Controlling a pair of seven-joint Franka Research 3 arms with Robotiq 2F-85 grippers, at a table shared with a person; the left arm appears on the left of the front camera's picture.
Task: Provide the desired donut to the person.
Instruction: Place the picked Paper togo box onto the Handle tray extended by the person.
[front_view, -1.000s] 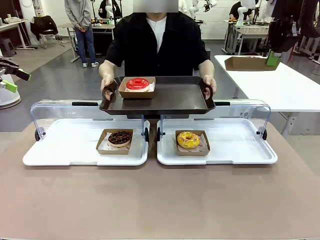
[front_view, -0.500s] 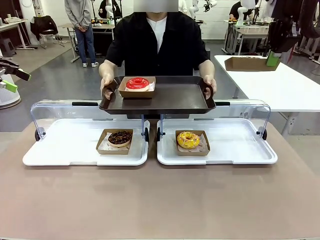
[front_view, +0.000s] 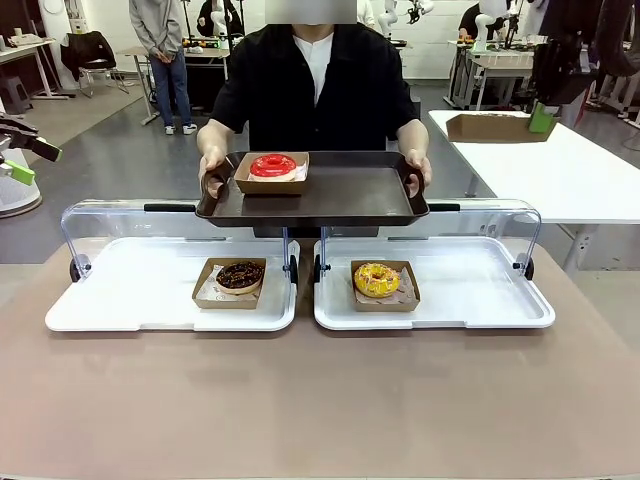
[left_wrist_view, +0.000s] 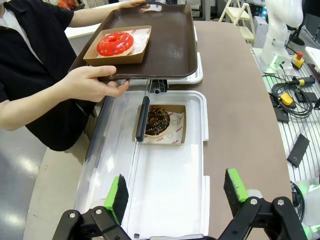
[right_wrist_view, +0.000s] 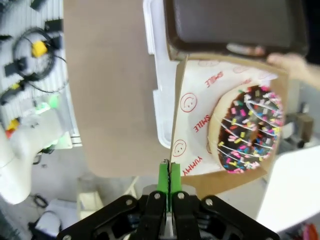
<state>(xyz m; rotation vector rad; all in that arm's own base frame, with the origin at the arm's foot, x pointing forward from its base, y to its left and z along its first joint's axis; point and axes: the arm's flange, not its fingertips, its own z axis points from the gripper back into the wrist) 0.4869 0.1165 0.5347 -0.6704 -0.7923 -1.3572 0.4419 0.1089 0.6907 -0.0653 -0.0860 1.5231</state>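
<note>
A tan table (front_view: 320, 400) in an open lab. Nearest, the right gripper (right_wrist_view: 170, 182) is clamped on the thin rim of a carton (right_wrist_view: 178, 125), at its 6 o'clock. The sprinkled donut (right_wrist_view: 247, 127) lies inside, toward 3 o'clock. The left gripper (left_wrist_view: 172, 192) hangs empty with jaws wide. Beyond, at 12 o'clock, the person (front_view: 315, 90) offers a tray (front_view: 340, 195). I judge the load light, but the card is soft and may bend, and the icing is fragile. Hold only the rim and keep it level.

Brightly, evenly lit from overhead, with soft faint shadows, mild glare on clear lids (front_view: 100, 215), and wide-angle bending in wrist views.
</note>
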